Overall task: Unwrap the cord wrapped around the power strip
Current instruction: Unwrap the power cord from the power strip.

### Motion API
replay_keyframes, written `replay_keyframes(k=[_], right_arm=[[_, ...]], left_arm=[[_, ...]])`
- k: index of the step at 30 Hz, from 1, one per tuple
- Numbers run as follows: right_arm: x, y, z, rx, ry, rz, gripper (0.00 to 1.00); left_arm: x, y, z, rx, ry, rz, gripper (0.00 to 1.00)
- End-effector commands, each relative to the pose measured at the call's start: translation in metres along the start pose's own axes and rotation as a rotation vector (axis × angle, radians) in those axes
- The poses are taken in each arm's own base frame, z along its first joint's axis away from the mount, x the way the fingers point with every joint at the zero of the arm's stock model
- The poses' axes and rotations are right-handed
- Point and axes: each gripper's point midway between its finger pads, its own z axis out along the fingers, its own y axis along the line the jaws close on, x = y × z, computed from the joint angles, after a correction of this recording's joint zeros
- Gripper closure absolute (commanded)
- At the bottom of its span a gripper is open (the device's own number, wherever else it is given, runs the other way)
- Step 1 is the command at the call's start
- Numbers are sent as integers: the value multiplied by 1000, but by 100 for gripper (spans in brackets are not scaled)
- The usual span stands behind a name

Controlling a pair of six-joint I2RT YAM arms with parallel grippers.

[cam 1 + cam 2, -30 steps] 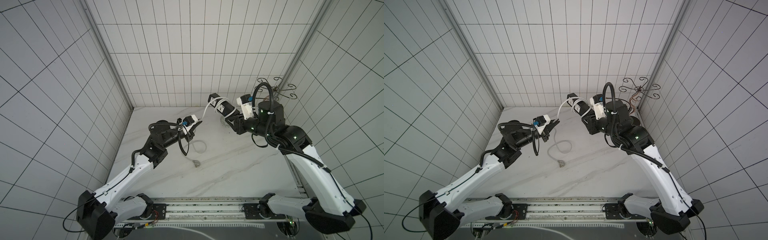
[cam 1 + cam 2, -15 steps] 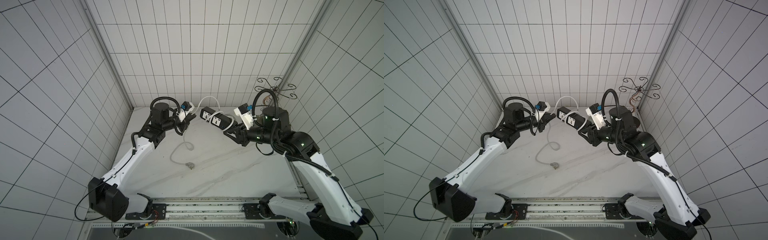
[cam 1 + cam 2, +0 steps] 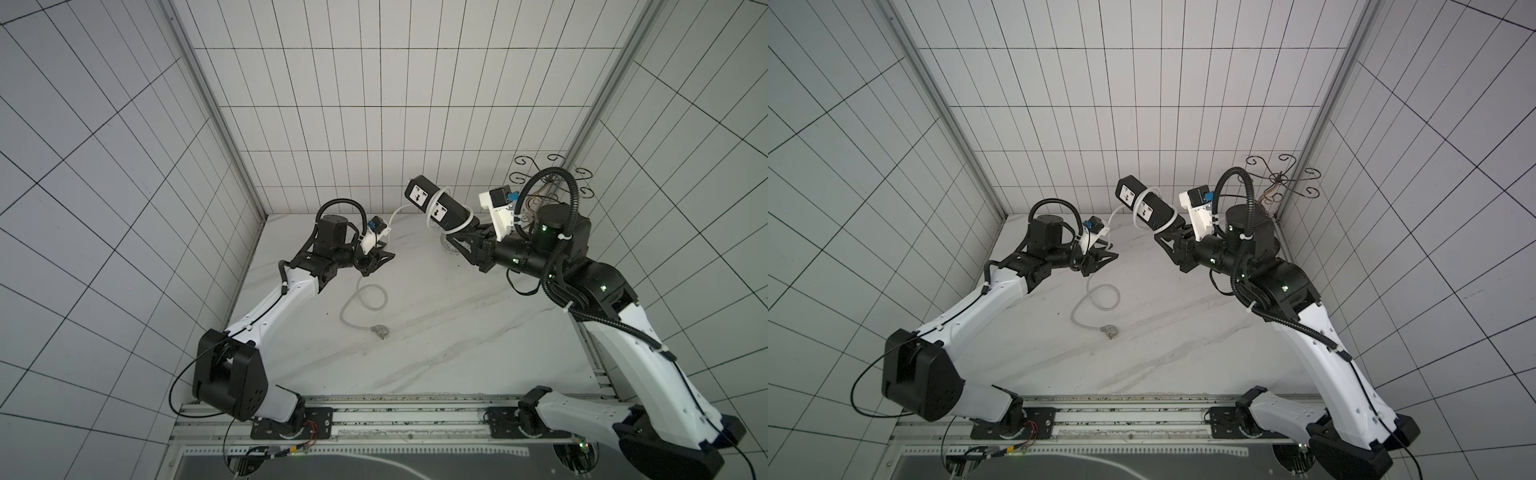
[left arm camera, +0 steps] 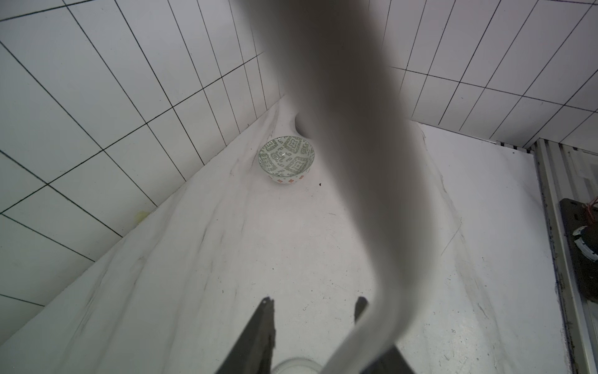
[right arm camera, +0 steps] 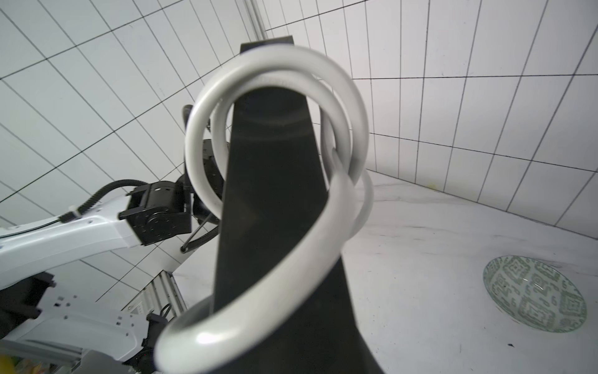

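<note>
The black power strip (image 3: 438,203) (image 3: 1148,203) hangs above the back of the table, tilted, with its white sockets facing up. My right gripper (image 3: 463,237) (image 3: 1173,232) is shut on its lower end. In the right wrist view the strip (image 5: 271,194) fills the middle with the pale cord (image 5: 357,113) looped twice round it. The cord (image 3: 395,211) drops from the strip past my left gripper (image 3: 376,262) (image 3: 1102,262) to a loose loop and the grey plug (image 3: 380,331) on the table. The left gripper (image 4: 314,301) is open, with the blurred cord (image 4: 356,162) lying loose across one finger.
A patterned bowl (image 4: 286,160) (image 5: 534,298) stands near the back wall, under the right gripper. A dark wire stand (image 3: 552,174) (image 3: 1283,178) is in the back right corner. Tiled walls close in three sides. The rail with the arm bases (image 3: 415,415) runs along the front.
The left gripper has opened and let go of the cord. The right gripper has lifted the power strip higher. The plug and the loose loop have slid a little on the table.
</note>
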Motion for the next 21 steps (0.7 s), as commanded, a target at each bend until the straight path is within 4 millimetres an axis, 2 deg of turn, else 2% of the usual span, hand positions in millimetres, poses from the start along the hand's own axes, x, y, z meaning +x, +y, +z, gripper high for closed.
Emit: replay_keyframes(k=[1, 4, 7, 12, 14, 15, 19, 21], right_arm=[[-47, -8, -15, 89, -153, -16, 100], [-49, -12, -15, 114, -143, -8, 100], [-51, -10, -16, 110, -134, -1, 100], [-64, -8, -23, 119, -158, 5, 100], [-66, -6, -24, 114, -152, 1, 100], [-66, -4, -24, 104, -145, -3, 100], [-58, 2, -24, 72, -109, -18, 100], [-55, 8, -26, 45, -98, -27, 100]], left_arm=[[-26, 5, -27, -109, -54, 69, 43], [-29, 8, -44, -187, -33, 114, 21], [-43, 3, -60, -252, -61, 183, 12], [-66, -3, -75, -395, -85, 285, 10], [-78, -13, -78, -406, -119, 342, 10], [-88, -22, -78, -395, -163, 378, 10], [-132, -81, -85, -253, -442, 555, 11], [-148, -86, -84, -257, -509, 559, 13]])
